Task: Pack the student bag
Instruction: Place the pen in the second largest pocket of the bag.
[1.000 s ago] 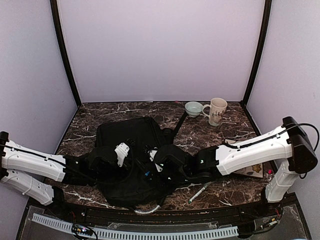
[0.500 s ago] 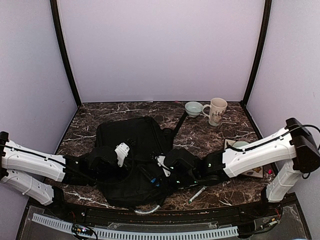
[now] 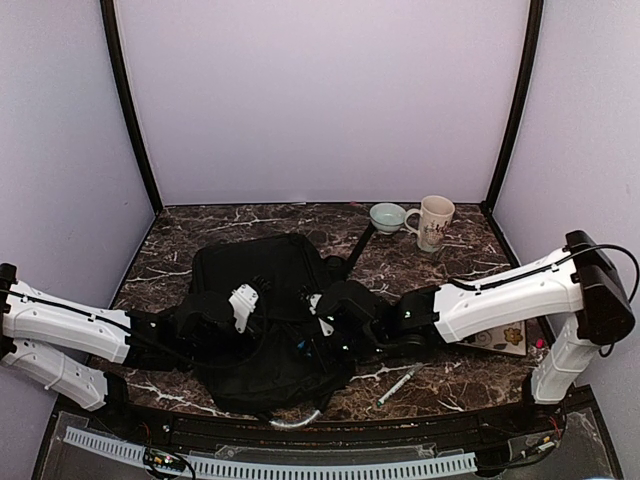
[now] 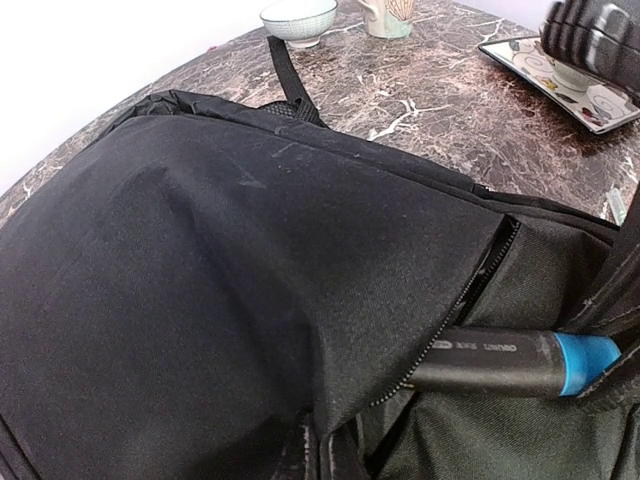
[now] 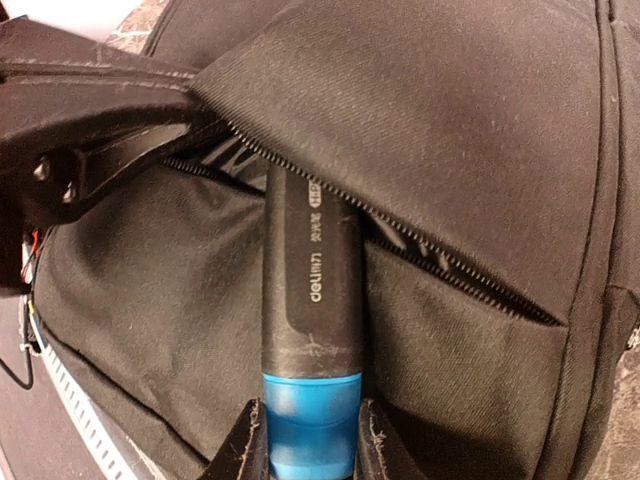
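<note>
A white left arm [image 3: 70, 325] reaches in low over the dark veined marble bench [image 3: 180, 240]. Its left jaws are pressed together on the zip flap of the large flat black soft fabric student bag [image 3: 255, 265], and the flap stands raised off the pocket beneath.

The student bag lies flat at the middle of the bench, towards the near edge, between the two arms. Its zip gapes open along a slanting line.

A thick black marker with a blue end [image 5: 310, 290] pokes nose-first into that opening. Its barrel [image 4: 490, 358] is half under the raised flap and its blue end is outside. From the right, the right jaws pinch the marker's blue end, one finger [image 5: 248, 445] on either side.

Behind the bag, its long black strap [image 3: 358, 245] trails towards the far edge. There a small pale green ceramic bowl [image 3: 387, 216] and a cream patterned mug [image 3: 432, 222] stand just beside each other.

Near the front edge, right of the bag, a slim silver-grey pen [image 3: 400, 382] lies on the bare marble, apart from the bag. Farther right, a square patterned tray [image 4: 520, 55] sits partly under the white right arm [image 3: 500, 295], which stretches across the bench from its base at the right-hand side.
</note>
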